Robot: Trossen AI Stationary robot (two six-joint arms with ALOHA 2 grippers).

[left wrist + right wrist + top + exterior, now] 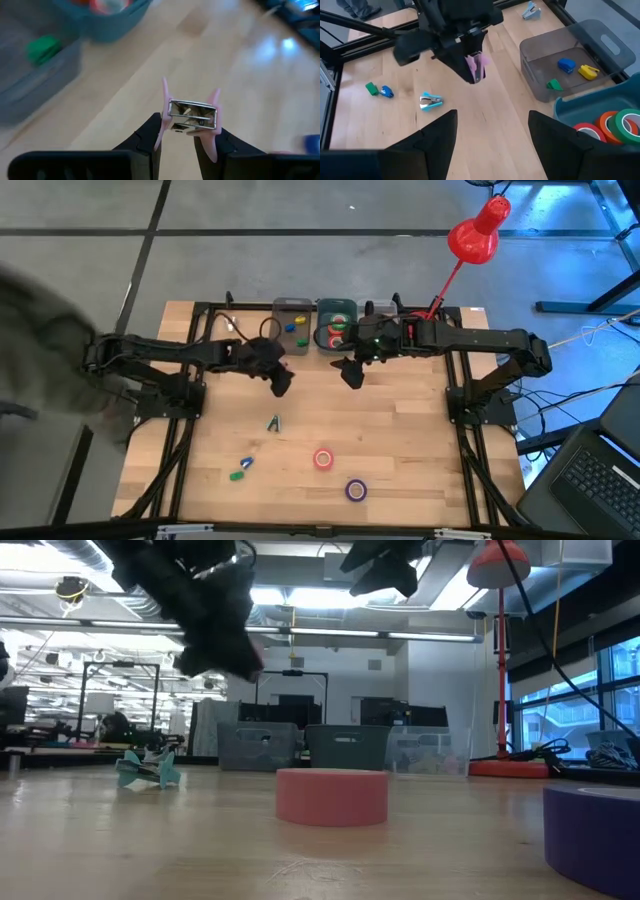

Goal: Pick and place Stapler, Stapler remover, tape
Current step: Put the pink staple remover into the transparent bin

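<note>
Pink staple remover (190,116) pinched between the fingers of the left tool (182,142), metal claws facing away from the wrist; the right wrist view shows the same piece (476,65) held clear above the bench (400,440). In the high view the left tool (281,380) hangs over the bench just in front of the grey bin (291,325).

Right tool (351,372) empty, fingers spread wide, raised above the bench in front of the teal bin (337,326) and just beside the left tool.

Grey bin holds small blue, yellow and green pieces (566,65). Teal bin holds tape rolls: red, orange, green (626,126).

Loose on the bench, nearer the front edge:
- a pale teal staple remover (273,423), in front of the left tool; it lies on its side in the low view (148,769)
- a small blue piece (245,463) and a small green piece (236,475), side by side, towards the left arm's side
- a red tape roll (323,459), lying flat near the middle
- a purple tape roll (356,490), just beyond it towards the front edge and the right

Red desk lamp (478,232) stands past the far right corner.
</note>
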